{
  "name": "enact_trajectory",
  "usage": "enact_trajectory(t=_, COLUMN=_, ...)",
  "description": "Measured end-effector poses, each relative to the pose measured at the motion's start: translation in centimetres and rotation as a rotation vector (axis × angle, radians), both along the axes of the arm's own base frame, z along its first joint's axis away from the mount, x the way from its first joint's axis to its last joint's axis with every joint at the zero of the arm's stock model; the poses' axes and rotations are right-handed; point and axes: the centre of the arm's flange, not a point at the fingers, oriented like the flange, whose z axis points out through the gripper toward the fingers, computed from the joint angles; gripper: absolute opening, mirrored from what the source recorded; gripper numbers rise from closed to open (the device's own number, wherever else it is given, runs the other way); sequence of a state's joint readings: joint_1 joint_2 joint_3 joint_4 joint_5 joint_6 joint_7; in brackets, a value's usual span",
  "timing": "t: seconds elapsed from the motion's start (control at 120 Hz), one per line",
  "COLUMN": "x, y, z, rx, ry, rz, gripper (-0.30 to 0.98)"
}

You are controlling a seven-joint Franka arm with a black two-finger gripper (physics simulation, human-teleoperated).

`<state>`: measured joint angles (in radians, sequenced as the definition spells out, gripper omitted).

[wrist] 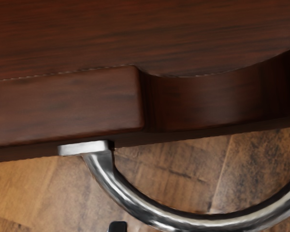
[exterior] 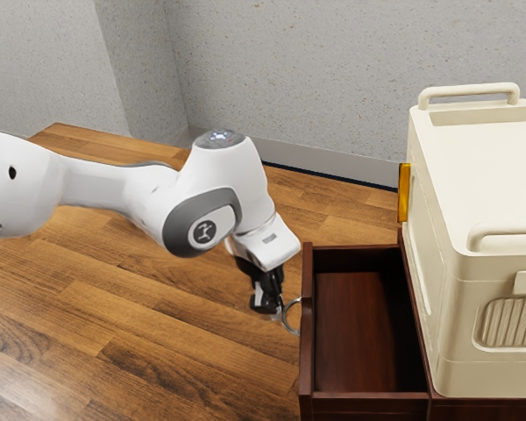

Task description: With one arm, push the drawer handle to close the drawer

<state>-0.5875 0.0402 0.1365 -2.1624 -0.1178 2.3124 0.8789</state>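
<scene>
On the open drawer's (exterior: 307,368) front, the handle (exterior: 286,318) bows toward the arm, its long axis along the panel's notched edge. The gripper (exterior: 270,307) is right by it; how open, or holding what, I can't tell. Table (exterior: 158,342) spreads out armward.

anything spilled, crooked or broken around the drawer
Nothing stands out: the drawer is open, which fits a closing task; its handle looks attached and undamaged, and the cream case stands upright.
</scene>
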Motion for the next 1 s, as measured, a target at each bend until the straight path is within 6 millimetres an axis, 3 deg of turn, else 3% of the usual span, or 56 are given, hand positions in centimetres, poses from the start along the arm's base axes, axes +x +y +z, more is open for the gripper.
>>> enact_trajectory(t=0.233, x=0.8, y=-1.4, z=-0.2, rx=-0.023, ry=-0.005, rz=0.008, gripper=-0.01)
enact_trajectory(t=1.0, x=6.2, y=-9.9, z=-1.8, rx=-0.090, ry=-0.048, rz=-0.026, gripper=-0.01)
